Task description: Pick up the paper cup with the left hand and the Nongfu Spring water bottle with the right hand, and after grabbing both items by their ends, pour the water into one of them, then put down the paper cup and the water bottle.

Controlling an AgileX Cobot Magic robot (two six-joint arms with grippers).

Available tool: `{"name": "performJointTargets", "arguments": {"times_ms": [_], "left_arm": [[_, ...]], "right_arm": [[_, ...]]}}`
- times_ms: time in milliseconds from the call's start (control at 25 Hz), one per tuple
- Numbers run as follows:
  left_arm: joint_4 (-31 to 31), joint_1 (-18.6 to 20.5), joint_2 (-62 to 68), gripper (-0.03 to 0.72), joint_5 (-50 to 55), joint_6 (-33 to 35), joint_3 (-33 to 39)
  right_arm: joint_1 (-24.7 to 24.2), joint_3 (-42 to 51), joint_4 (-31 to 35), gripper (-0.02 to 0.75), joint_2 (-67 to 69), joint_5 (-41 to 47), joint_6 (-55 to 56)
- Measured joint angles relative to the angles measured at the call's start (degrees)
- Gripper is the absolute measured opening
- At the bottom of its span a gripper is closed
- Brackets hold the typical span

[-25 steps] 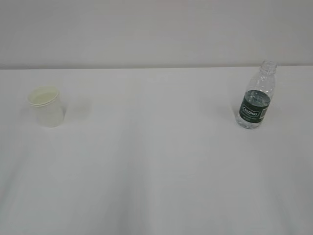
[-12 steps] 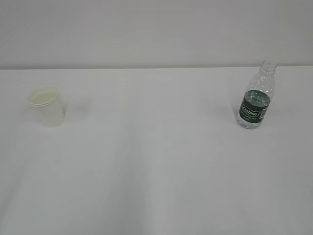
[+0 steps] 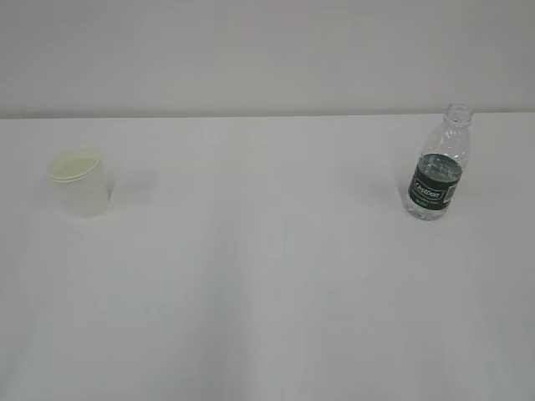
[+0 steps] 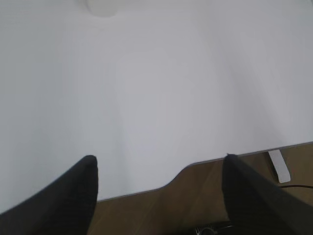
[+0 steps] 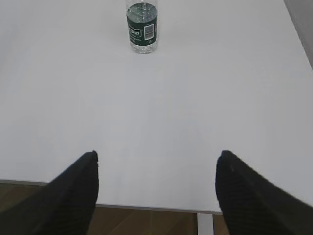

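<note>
The paper cup (image 3: 80, 181) stands upright at the table's left; its base (image 4: 101, 7) peeks in at the top edge of the left wrist view. The Nongfu Spring water bottle (image 3: 438, 164) stands uncapped at the right, with a dark green label and water inside; the right wrist view shows it far ahead (image 5: 142, 27). My left gripper (image 4: 159, 159) hangs open over the table's near edge, nothing between its fingers. My right gripper (image 5: 157, 154) is open too, well short of the bottle. Neither arm shows in the exterior view.
A white table (image 3: 267, 276) carries both objects, with a pale wall behind it. Its near edge (image 5: 146, 207) and the wooden floor below show in both wrist views. A white table leg (image 5: 205, 224) stands under the edge.
</note>
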Motion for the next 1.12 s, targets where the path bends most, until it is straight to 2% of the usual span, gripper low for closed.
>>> {"name": "performJointTargets", "arguments": {"times_ms": [560, 880, 1120], "left_arm": [[5.8, 0.0, 0.0, 0.563, 0.8, 0.1, -0.1], [6.5, -0.9, 0.0, 0.493, 0.8, 0.1, -0.1], [6.5, -1.7, -2.7, 0.483, 0.8, 0.1, -0.1]], "right_arm": [[0.0, 3.2, -1.0, 0.555, 0.0, -2.7, 1.1], [0.0, 3.3, -0.9, 0.555, 0.0, -3.0, 1.2], [0.0, 3.3, -0.9, 0.555, -0.8, -3.0, 1.2]]}}
